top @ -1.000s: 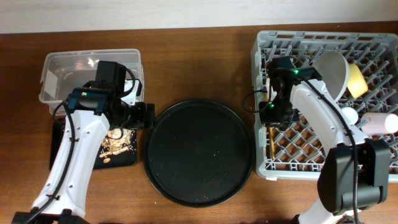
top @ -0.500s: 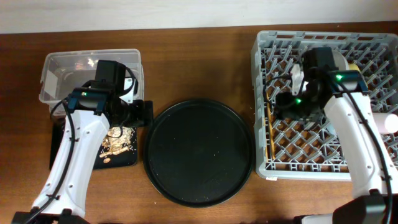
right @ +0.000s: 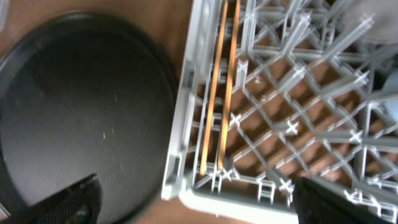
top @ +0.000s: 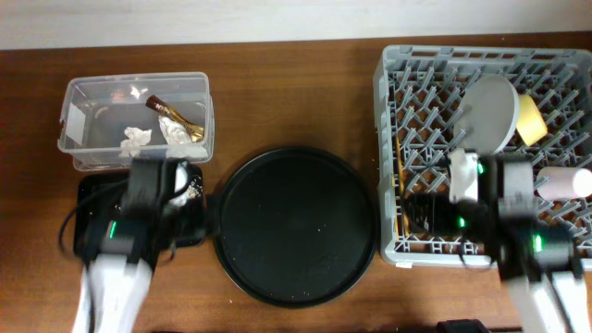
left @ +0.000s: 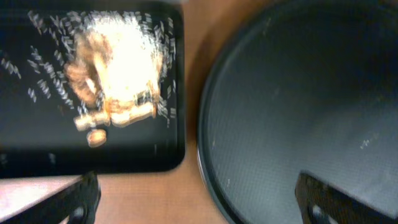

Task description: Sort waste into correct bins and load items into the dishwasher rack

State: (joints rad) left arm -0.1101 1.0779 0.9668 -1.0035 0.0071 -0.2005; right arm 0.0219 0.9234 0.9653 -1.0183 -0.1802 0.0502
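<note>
The grey dishwasher rack [top: 388, 83] holds the pale plate [top: 490, 111], the yellow bowl [top: 530, 118], the pink cup [top: 564, 183] and, along its left side, the wooden chopsticks [top: 400, 185]. The chopsticks [right: 221, 93] lie flat on the lattice. My right gripper [right: 199, 202] hovers open and empty over the rack's [right: 180, 124] near left corner. The clear tub [top: 83, 92] contains a white tissue [top: 136, 139] and the gold-brown wrapper [top: 176, 120]. Food scraps [left: 112, 68] lie in the shallow black tray [left: 37, 143]. My left gripper [left: 199, 202] is open and empty above that tray's near right corner.
The large round black tray [top: 296, 227] lies between the bins and the rack, with only a few crumbs on it. Bare wooden table shows between the shallow tray and the round tray [left: 298, 93]. The round tray [right: 81, 99] nearly touches the rack's left wall.
Both arms have pulled back toward the table's front edge. The right gripper has opened wide, and the chopsticks stay lying in the rack. The left arm no longer covers the tub.
</note>
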